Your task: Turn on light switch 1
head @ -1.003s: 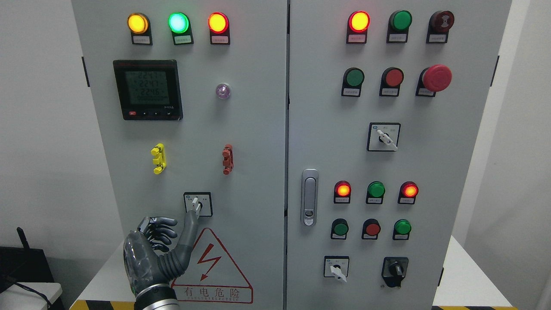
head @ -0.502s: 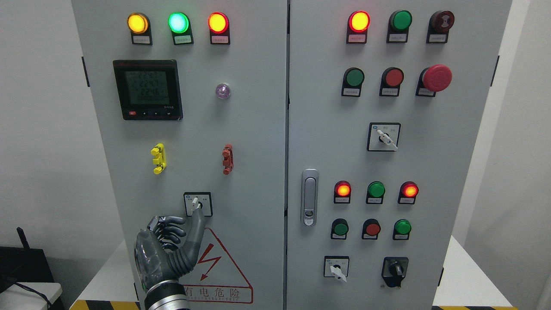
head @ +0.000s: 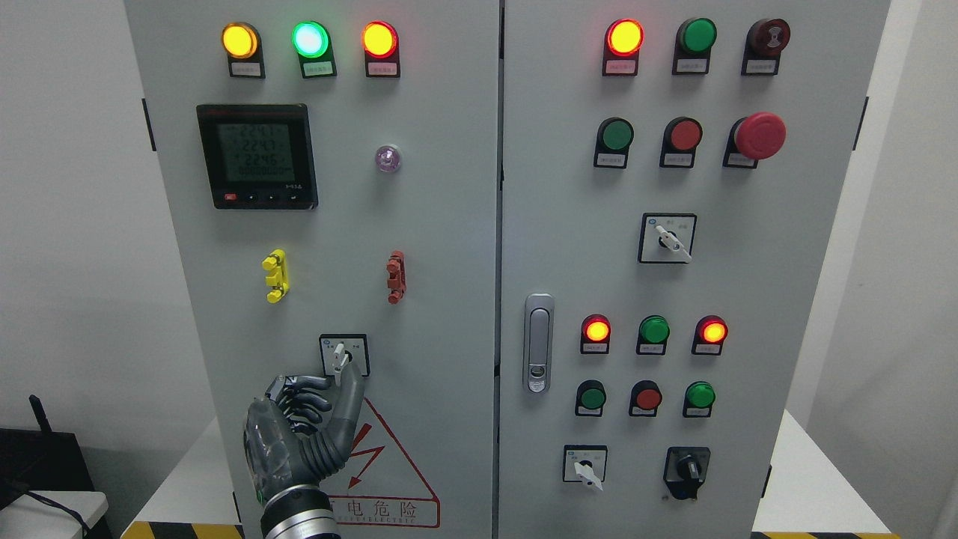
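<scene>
Switch 1's (head: 343, 355) lever stands near-vertical, tip down, above curled, empty left hand (head: 303, 427).

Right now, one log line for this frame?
left robot hand: fingers curled, thumb up just below rotary switch | switch handle: near vertical | right: out of view

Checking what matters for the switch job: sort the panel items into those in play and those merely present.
In play:
- left hand, raised just below the switch
- rotary switch on the left door, above the warning triangle

Merely present:
- digital meter
- yellow clip and red clip
- red mushroom stop button
- door latch
- rotary switches on the right door
</scene>
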You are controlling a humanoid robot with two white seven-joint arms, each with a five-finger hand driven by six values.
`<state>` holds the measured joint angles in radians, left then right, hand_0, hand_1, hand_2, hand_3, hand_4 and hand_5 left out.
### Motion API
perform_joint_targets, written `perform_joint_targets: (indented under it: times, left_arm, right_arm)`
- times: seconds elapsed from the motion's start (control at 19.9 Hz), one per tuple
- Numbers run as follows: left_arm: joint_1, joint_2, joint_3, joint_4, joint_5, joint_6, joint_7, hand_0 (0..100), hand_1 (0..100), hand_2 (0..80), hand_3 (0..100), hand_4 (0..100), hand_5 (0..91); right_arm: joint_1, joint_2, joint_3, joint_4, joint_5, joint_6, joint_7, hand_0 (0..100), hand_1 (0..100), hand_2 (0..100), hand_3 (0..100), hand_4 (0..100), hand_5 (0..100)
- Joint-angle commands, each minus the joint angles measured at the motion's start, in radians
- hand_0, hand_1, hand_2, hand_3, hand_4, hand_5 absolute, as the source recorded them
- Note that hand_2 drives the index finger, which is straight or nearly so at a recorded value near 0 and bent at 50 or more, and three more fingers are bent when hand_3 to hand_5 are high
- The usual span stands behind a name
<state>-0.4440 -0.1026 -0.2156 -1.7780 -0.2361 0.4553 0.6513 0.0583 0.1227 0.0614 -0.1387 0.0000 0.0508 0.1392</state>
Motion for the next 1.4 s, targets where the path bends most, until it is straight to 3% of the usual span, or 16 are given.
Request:
perform_joint_targets:
  times: [0.0,0.3,0.6,1.35]
  left_arm:
    - [-0.019,-0.002,-0.007,0.017,0.003,0.0,0.002,11,52,55.8,81,83,72.2]
    - [-0.027,-0.002,-0.007,0.022,0.004,0.014,0.002,12,51,55.5,81,83,72.2]
    - [-0.033,-0.002,-0.007,0.026,0.055,0.016,0.027,14,50,55.7,81,83,72.2]
    - [-0.045,-0.002,-0.018,0.037,0.055,0.016,0.027,19,48,57.1,81,83,72.0]
  right_arm:
    - [0.0,0.0,0.0,-0.001,-0.018,0.0,-0.003,12,39,0,0,0,0]
    - [0.0,0.0,0.0,-0.001,-0.018,0.0,-0.003,12,39,0,0,0,0]
    - [0.0,0.0,0.0,-0.001,-0.018,0.0,-0.003,12,39,0,0,0,0]
    - [0.0,0.0,0.0,0.001,-0.017,0.0,-0.001,12,39,0,0,0,0]
